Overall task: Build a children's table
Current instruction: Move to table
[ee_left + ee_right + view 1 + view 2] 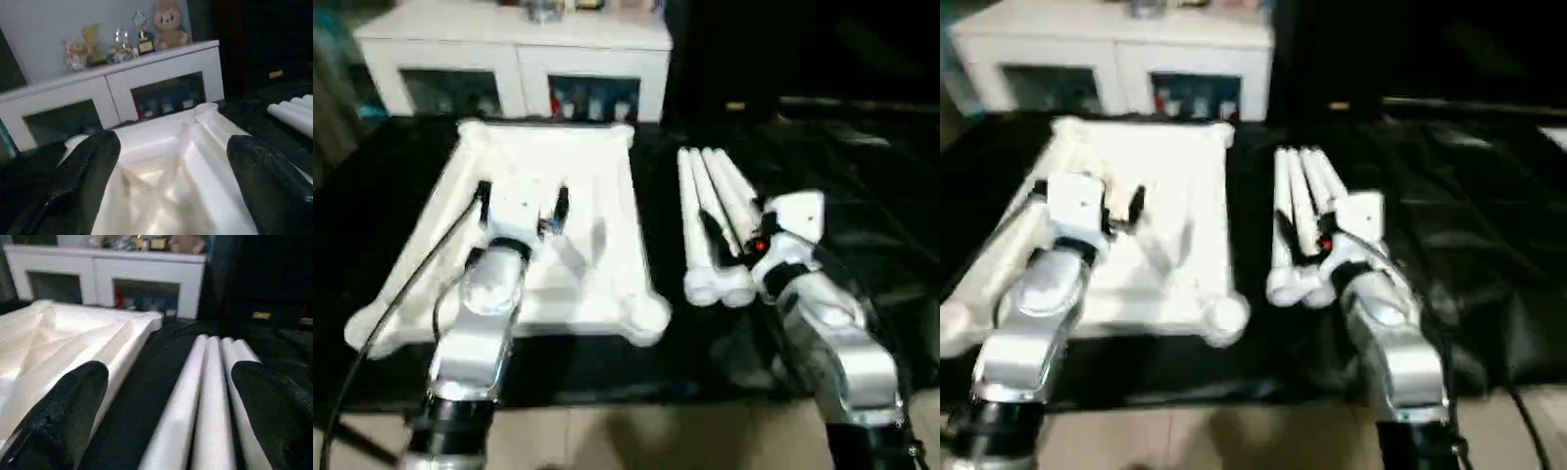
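The table top (578,196) is lying upside down on a black sheet (862,196) that is covering the work surface. Its ribbed underside is facing up, and a rounded corner socket (646,318) is sitting at the near corner on the robot's right. A long white edge piece (416,250) is running along the top's left side toward the near-left corner.

The legs (710,211) are lying side by side in a tight bundle on the black sheet, just to the right of the table top and apart from it. Their thick rounded ends are pointing toward the robot; their narrow ends are pointing away. Four legs are showing in the right wrist view (210,396).

The left gripper (522,208) is hovering over the middle of the table top. Its two black fingers (83,181) are spread wide apart with nothing between them.

The right gripper (166,406) is positioned over the near part of the leg bundle. Its fingers (68,411) are also spread wide, one on the side toward the table top and the other over the outer leg, and are gripping nothing.

A white cabinet (519,59) with glass doors is standing behind the work surface. Small trophies (139,32) and a plush toy (168,24) are sitting on top of it.
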Motion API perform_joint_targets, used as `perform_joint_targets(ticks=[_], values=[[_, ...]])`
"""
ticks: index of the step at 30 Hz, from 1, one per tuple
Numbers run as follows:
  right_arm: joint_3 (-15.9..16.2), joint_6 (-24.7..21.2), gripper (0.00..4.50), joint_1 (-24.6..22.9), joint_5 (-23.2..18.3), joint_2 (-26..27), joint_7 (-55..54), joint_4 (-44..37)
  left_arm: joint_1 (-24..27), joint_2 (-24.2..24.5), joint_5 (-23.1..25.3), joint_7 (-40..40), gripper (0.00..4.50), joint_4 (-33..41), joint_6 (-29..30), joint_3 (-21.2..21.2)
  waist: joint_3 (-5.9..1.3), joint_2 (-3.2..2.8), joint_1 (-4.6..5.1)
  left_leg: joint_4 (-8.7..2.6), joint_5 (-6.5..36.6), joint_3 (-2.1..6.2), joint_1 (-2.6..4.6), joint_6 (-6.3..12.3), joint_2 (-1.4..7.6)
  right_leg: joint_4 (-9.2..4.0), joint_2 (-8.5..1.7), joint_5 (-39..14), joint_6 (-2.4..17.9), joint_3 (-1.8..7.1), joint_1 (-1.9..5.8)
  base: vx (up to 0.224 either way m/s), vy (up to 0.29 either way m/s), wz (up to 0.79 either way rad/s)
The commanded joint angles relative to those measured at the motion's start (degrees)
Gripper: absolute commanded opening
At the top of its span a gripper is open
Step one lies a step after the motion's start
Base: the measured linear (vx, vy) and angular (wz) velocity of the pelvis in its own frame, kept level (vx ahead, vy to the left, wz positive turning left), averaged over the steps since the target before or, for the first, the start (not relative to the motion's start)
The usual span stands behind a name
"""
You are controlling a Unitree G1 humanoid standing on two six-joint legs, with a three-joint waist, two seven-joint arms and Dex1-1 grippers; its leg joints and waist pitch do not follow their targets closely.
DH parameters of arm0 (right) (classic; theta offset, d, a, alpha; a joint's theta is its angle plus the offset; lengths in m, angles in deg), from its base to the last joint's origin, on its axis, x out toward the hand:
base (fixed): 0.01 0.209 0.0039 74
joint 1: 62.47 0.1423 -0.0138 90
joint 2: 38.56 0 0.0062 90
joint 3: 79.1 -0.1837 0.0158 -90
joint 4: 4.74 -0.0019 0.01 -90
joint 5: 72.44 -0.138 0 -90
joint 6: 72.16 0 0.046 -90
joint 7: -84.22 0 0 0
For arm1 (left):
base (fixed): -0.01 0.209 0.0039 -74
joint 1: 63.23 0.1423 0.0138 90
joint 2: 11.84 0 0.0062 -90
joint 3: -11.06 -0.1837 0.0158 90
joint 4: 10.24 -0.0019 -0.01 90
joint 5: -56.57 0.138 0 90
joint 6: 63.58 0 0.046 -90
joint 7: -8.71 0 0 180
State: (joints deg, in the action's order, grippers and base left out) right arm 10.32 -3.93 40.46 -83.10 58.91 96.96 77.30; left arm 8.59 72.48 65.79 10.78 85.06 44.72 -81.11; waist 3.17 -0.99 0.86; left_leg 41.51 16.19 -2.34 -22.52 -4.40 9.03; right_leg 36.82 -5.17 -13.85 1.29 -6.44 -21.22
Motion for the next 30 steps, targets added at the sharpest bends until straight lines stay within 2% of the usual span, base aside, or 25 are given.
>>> perform_joint_targets(ticks=[1,2,3,4,6,7,8,9,10,11,12,13,14,15,18,19,20,21,23,25,26,27,28,29,30], values=[[-0.33,0.29,4.50,0.51,0.15,-0.51,-0.22,-0.50,0.01,-0.55,0.75,-0.15,4.16,0.25,0.00,-0.84,-3.46,-2.83,1.03,-13.66,21.47,7.33,3.02,-7.69,10.17,3.47,1.11,0.28,3.84,0.81,-0.97,-0.081,0.183,0.11],[-0.30,0.40,4.50,0.46,0.17,-0.61,-0.27,-0.41,0.00,-0.84,0.65,-0.07,4.16,0.22,0.19,-0.81,-3.44,-3.41,0.64,-13.94,19.42,7.67,3.08,-7.48,10.53,4.70,1.22,-1.32,3.34,0.84,-1.88,-0.064,0.110,0.01],[-0.30,0.50,4.50,0.42,0.18,-0.61,-0.32,-0.32,-0.11,-0.97,0.67,-0.22,4.16,0.10,0.34,-0.77,-3.98,-3.40,-0.02,-13.61,14.86,7.34,3.24,-4.71,10.66,6.29,1.56,-5.43,2.21,1.37,-3.32,-0.064,0.110,0.01],[-0.31,0.52,4.50,0.39,0.18,-0.58,-0.33,-0.29,-0.19,-0.99,0.76,-0.46,4.16,0.04,0.51,-0.72,-3.98,-3.40,-0.02,-13.61,14.86,7.34,3.24,-4.71,10.66,6.29,1.56,-5.43,2.21,1.37,-3.32,-0.061,0.029,-0.01],[-0.26,0.42,4.50,0.33,0.31,-0.48,-0.42,-0.33,-0.36,-1.27,0.27,-0.92,4.16,0.06,0.66,-0.13,-5.05,-2.29,-0.54,-13.53,9.64,7.11,4.53,3.39,9.34,5.05,1.35,-5.87,3.20,2.00,-3.31,-0.072,-0.038,-0.06],[-0.27,0.39,4.50,0.31,0.32,-0.47,-0.42,-0.35,-0.38,-1.46,0.07,-1.06,4.16,0.09,0.79,0.13,-4.97,-1.46,-0.69,-13.62,7.12,6.24,4.30,9.63,7.93,3.59,0.70,-4.38,4.66,2.87,-2.52,-0.082,-0.099,-0.10],[-0.26,0.39,4.50,0.24,0.37,-0.47,-0.44,-0.34,-0.46,-1.66,-0.03,-1.34,4.16,0.05,1.55,0.50,-4.91,-0.75,-0.85,-13.42,6.23,5.41,3.83,12.78,6.81,2.18,0.19,-3.17,6.08,3.43,-1.81,-0.072,-0.160,-0.09],[-0.29,0.33,4.50,0.20,0.51,-0.46,-0.46,-0.33,-0.54,-1.68,-0.02,-1.67,4.16,-0.05,1.72,0.69,-4.58,1.74,-1.20,-12.04,8.09,2.68,1.31,15.44,3.13,-2.18,-1.48,-1.99,10.65,5.38,0.25,-0.072,-0.160,-0.09],[-0.34,0.33,4.50,0.19,0.59,-0.47,-0.49,-0.28,-0.55,-1.65,-0.13,-1.69,4.16,-0.15,1.41,0.76,-4.79,2.61,-2.16,-8.63,6.09,0.06,-1.45,15.39,0.16,-5.30,-4.38,-1.21,15.21,6.95,2.26,-0.098,-0.179,-0.06],[-0.57,0.32,4.50,0.23,0.58,-0.54,-0.49,-0.14,-0.65,-1.29,0.11,-1.41,4.16,-0.42,1.87,0.50,-4.78,4.19,-4.87,-3.05,1.15,-3.51,-1.23,9.84,-2.50,-8.19,-7.38,-9.28,9.20,7.80,2.42,-0.100,-0.177,-0.08],[-0.70,0.26,4.50,0.18,0.70,-0.57,-0.68,-0.16,-0.52,-1.32,-0.19,-1.05,4.16,-0.48,1.88,0.64,-4.45,3.94,-5.90,-5.54,-4.44,-3.24,-2.54,5.41,-0.70,-6.57,-6.84,-12.27,-1.62,8.69,3.13,-0.100,-0.177,-0.08],[-0.70,0.26,4.50,0.18,0.70,-0.57,-0.68,-0.16,-0.52,-1.32,-0.19,-1.05,4.16,-0.48,1.88,0.64,-4.34,3.42,-5.94,-6.85,-4.94,-3.30,-2.18,4.97,0.00,-6.28,-6.10,-11.44,-2.70,8.01,2.87,-0.059,-0.159,-0.11],[-0.70,0.26,4.50,0.18,0.70,-0.57,-0.68,-0.16,-0.52,-1.32,-0.19,-1.05,4.16,-0.48,1.88,0.64,-4.26,2.90,-5.86,-8.09,-4.71,-3.20,-1.81,4.50,0.77,-5.92,-5.26,-9.36,-3.04,7.25,2.78,-0.051,-0.117,-0.07],[-0.91,0.30,4.50,0.21,0.76,-0.66,-0.92,-0.19,-0.38,-1.73,-0.75,-0.86,4.16,-0.39,2.09,1.06,-4.33,2.24,-5.56,-9.25,-2.55,-3.14,-1.17,3.65,1.44,-5.37,-3.20,-5.60,-2.80,5.98,2.33,-0.051,-0.117,-0.07],[-0.21,0.54,4.50,0.52,2.68,-1.76,-1.52,0.02,-0.28,-2.21,-1.31,-0.72,4.16,-0.26,2.01,1.46,-3.97,1.78,-5.40,-10.52,4.41,-3.78,0.38,2.08,2.91,-5.96,-2.21,-9.84,1.85,5.33,1.66,-0.017,-0.026,0.00],[0.13,0.72,4.50,0.62,3.49,-2.15,-1.73,0.09,-0.21,-2.28,-1.48,-0.65,4.16,-0.24,2.00,1.55,-3.17,1.19,-5.75,-12.43,8.08,-1.50,-2.17,6.01,1.72,-5.92,-3.76,-13.53,4.60,1.55,3.66,-0.046,-0.003,0.23],[0.42,0.89,4.50,0.67,4.08,-2.48,-1.88,0.13,-0.16,-2.42,-1.52,-0.57,4.16,-0.19,2.06,1.67,-3.18,1.15,-5.39,-11.71,14.49,-0.96,-1.52,6.56,1.57,-6.95,-4.97,-22.61,5.51,0.38,4.10,-0.043,0.013,0.43],[0.60,1.12,4.50,0.69,4.17,-2.64,-1.65,0.20,-0.12,-2.50,-1.49,-0.55,4.16,-0.12,2.12,1.69,-2.59,0.48,-5.55,-11.34,18.66,-0.84,-1.30,4.75,1.56,-8.41,-6.13,-31.93,5.05,-0.67,4.81,-0.043,0.013,0.43],[0.68,1.11,4.50,0.70,4.12,-2.66,-1.46,0.23,-0.10,-2.48,-1.62,-0.57,4.16,-0.11,2.18,1.65,-1.86,0.41,-5.21,-10.94,24.15,-0.76,-0.76,2.68,1.58,-9.55,-6.67,-39.92,3.90,-1.88,5.13,0.005,0.016,0.50],[0.68,1.02,4.50,0.65,3.63,-2.44,-0.90,0.21,0.00,-2.42,-1.97,-0.71,4.16,-0.01,2.33,1.47,-1.33,0.12,-4.82,-11.22,30.89,-0.83,-1.44,0.76,1.26,-9.35,-5.90,-45.70,3.16,-3.49,7.42,0.023,0.021,0.55],[0.68,1.02,4.50,0.65,3.63,-2.44,-0.90,0.21,0.00,-2.42,-1.97,-0.71,4.16,-0.01,2.33,1.47,-1.26,-0.11,-4.89,-11.66,31.32,-0.92,-1.94,0.79,1.26,-8.78,-5.74,-44.82,3.42,-3.29,8.15,0.062,0.015,0.63],[0.65,1.00,4.50,0.60,3.50,-2.32,-0.86,0.11,0.05,-2.42,-2.05,-0.73,4.16,0.06,2.37,1.46,-1.95,-0.50,-3.73,-10.45,32.51,-1.58,4.23,-0.60,3.91,-9.33,-4.44,-41.77,3.85,-1.13,4.02,0.062,0.015,0.63],[0.22,0.61,4.50,0.64,2.91,-1.87,-1.09,0.10,0.12,-2.47,-2.12,-0.67,4.16,0.09,2.46,1.49,-1.26,-0.42,-3.21,-11.69,37.46,0.11,7.10,-1.43,5.89,-8.50,-3.19,-30.37,6.09,-0.86,2.47,0.039,0.020,0.37],[-0.12,0.26,4.50,0.74,2.49,-1.56,-1.24,0.16,0.17,-2.54,-2.20,-0.52,4.16,0.02,2.46,1.46,-1.03,-0.98,-3.48,-13.20,40.09,-0.09,6.77,-1.81,6.40,-7.30,-2.24,-26.36,5.92,-0.30,2.95,0.000,0.000,0.00],[-0.37,-0.04,4.50,0.82,2.18,-1.33,-1.37,0.22,0.20,-2.60,-2.26,-0.39,4.16,-0.04,2.46,1.44,-1.43,-0.82,-2.99,-14.66,41.12,-0.02,6.65,-1.88,6.55,-5.71,-1.86,-20.05,5.73,0.64,3.43,0.000,0.000,0.00]])
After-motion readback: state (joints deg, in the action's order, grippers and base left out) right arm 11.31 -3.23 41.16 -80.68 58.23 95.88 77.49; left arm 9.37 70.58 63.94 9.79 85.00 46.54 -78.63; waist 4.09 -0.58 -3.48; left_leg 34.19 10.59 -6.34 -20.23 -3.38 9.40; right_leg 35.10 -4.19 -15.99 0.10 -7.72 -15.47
